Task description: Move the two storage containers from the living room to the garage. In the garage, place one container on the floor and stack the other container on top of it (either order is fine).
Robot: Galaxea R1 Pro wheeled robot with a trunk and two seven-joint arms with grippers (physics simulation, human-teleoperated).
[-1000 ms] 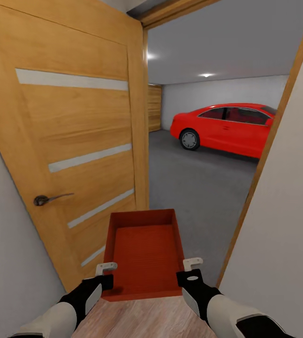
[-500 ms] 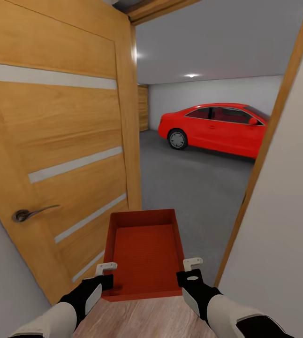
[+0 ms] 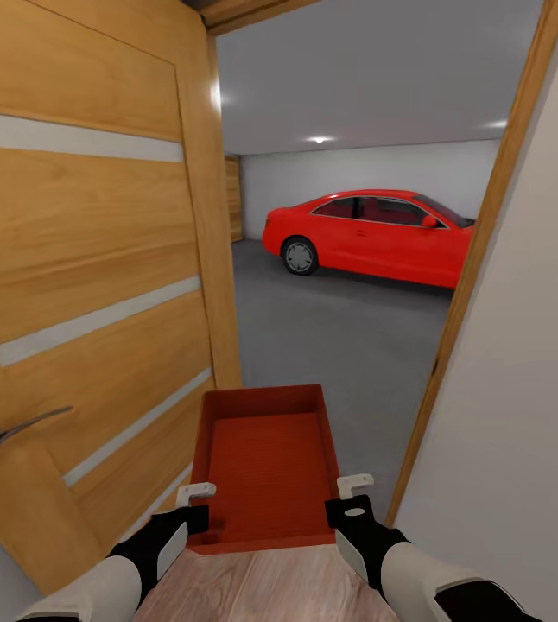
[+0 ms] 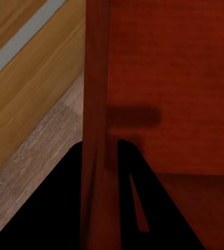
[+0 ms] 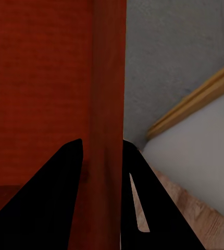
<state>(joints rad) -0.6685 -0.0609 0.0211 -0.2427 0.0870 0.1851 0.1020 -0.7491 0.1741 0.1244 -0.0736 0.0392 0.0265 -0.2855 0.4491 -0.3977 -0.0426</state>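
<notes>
I hold one storage container [image 3: 266, 466] out in front of me, my left hand [image 3: 194, 496] clamped over its left wall and my right hand [image 3: 354, 485] over its right wall, so it hangs level above the line where the wood planks [image 3: 270, 587] end. It is a red-orange box with low straight walls and a finely ribbed flat bottom. By my judgement the carry is nearly done: past the orange-wood door [image 3: 89, 285] lie the garage's matte grey concrete floor [image 3: 331, 337] and a glossy red car [image 3: 370, 235], and setting down and stacking are yet to do.

White forearms [image 3: 98, 596], black wrists [image 3: 154, 540], pale grey bracket fingertips [image 3: 194, 492] (black wedge fingers [image 4: 60, 208] up close); right gripper [image 3: 354, 485] alike.
</notes>
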